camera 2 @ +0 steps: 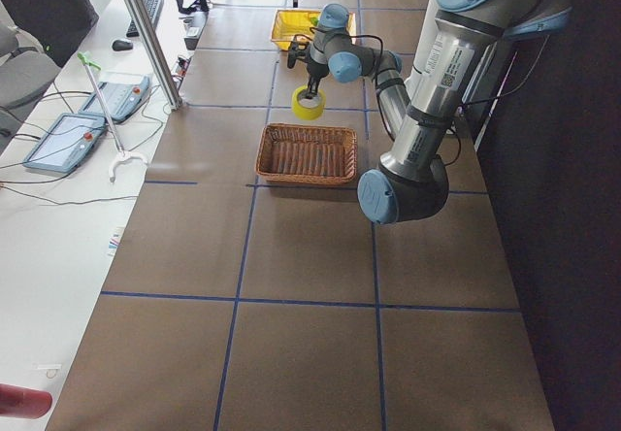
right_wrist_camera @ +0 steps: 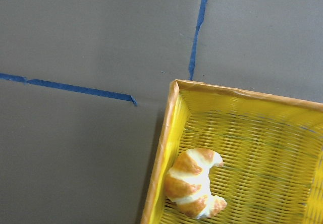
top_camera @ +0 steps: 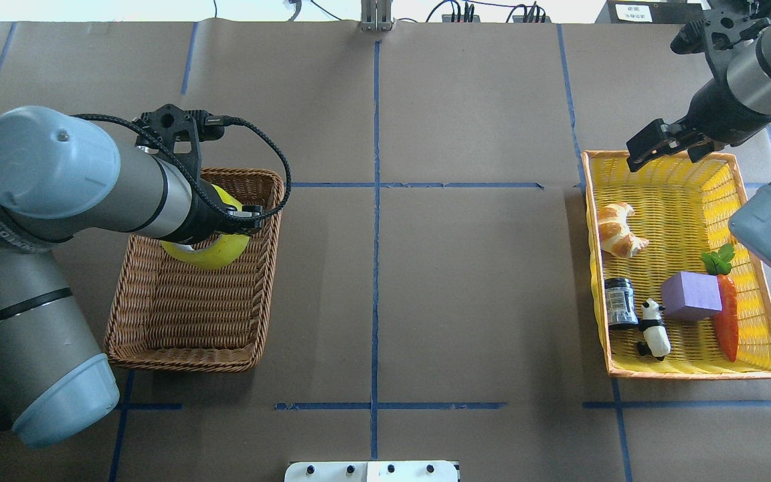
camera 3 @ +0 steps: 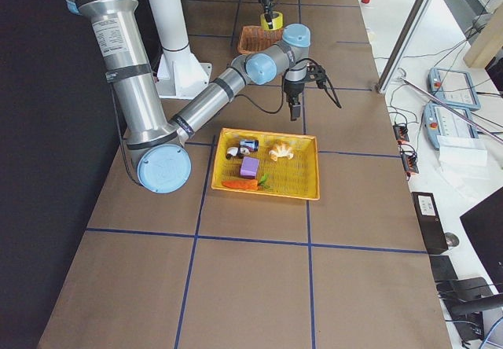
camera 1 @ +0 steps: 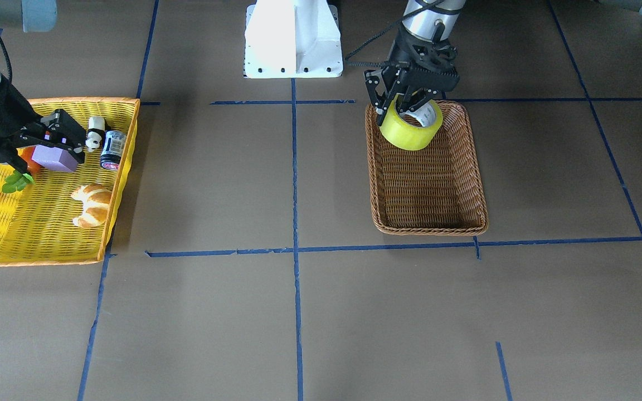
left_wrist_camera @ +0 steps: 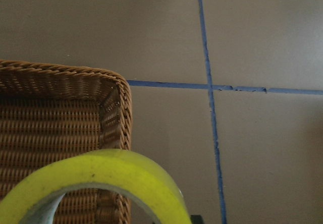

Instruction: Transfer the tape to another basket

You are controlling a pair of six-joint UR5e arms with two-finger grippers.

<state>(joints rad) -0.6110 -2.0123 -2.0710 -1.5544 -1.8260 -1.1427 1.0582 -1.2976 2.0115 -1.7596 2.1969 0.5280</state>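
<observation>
My left gripper is shut on the yellow-green tape, with one finger through its core. It holds the roll tilted, well above the brown wicker basket. In the overhead view my left arm covers part of the tape over the basket. The left wrist view shows the tape's edge above a basket corner. My right gripper is open and empty, above the far end of the yellow tray.
The yellow tray holds a croissant, a purple block, a carrot, a panda figure and a small dark can. The white robot base stands between the arms. Blue tape lines cross the brown table.
</observation>
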